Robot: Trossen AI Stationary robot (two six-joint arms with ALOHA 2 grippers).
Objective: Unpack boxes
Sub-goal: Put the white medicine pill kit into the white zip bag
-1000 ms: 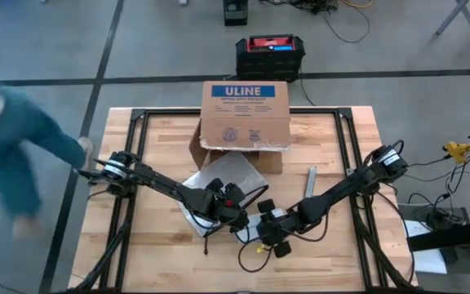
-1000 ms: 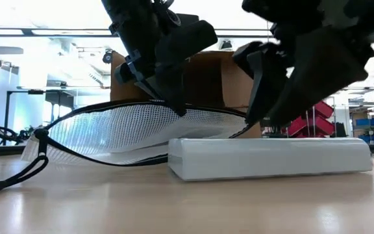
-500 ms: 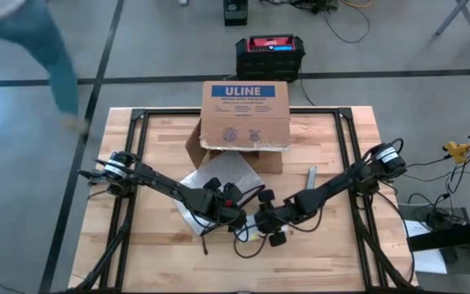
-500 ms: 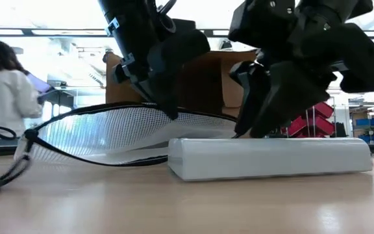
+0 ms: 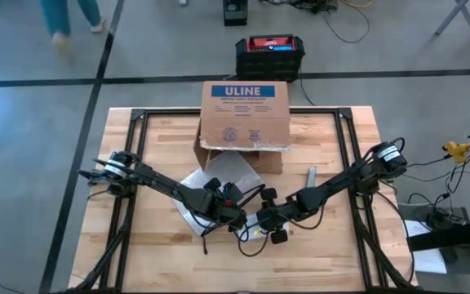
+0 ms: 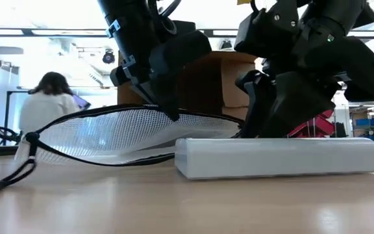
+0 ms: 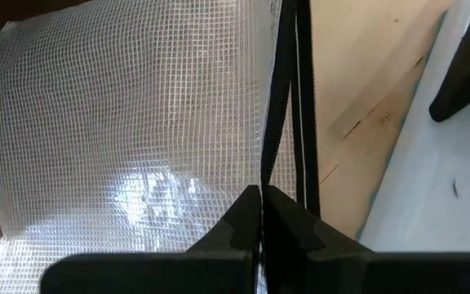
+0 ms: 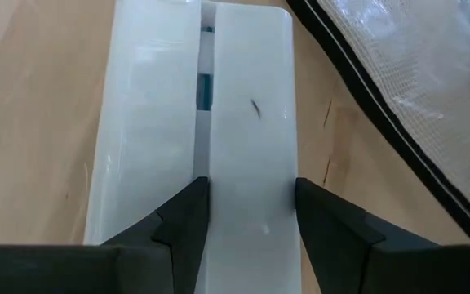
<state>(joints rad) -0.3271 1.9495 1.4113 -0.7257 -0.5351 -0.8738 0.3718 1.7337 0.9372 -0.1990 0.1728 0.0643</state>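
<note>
**Both arms low at the table's near-centre, box at the far edge**

Nearest: a white block (image 6: 278, 156) lies flat on the table (image 5: 333, 245). Right gripper (image 8: 247, 214) is down over it, jaws spread, one finger at the outer long edge on the pouch side and the other by the centre seam; can't tell whether they press it. Just beside it lies a mesh pouch (image 6: 122, 133) with a black zip edge and a black cord (image 6: 8, 175) trailing off its end. Left gripper (image 7: 261, 214) has its jaws pressed together, pinching the pouch's black edge (image 7: 288, 106). The two grippers sit close together in the overhead view, left gripper (image 5: 228, 211), right gripper (image 5: 269, 222).

Behind them: the brown cardboard box (image 5: 246, 114) with the blue ULINE label, at the table's far edge, flaps open toward the arms, pouch touching its opening. A grey strip (image 5: 311, 181) lies to its right.

Past the table: black-and-red case (image 5: 270, 51) on the floor; a person (image 6: 44, 104) in the room behind.
</note>
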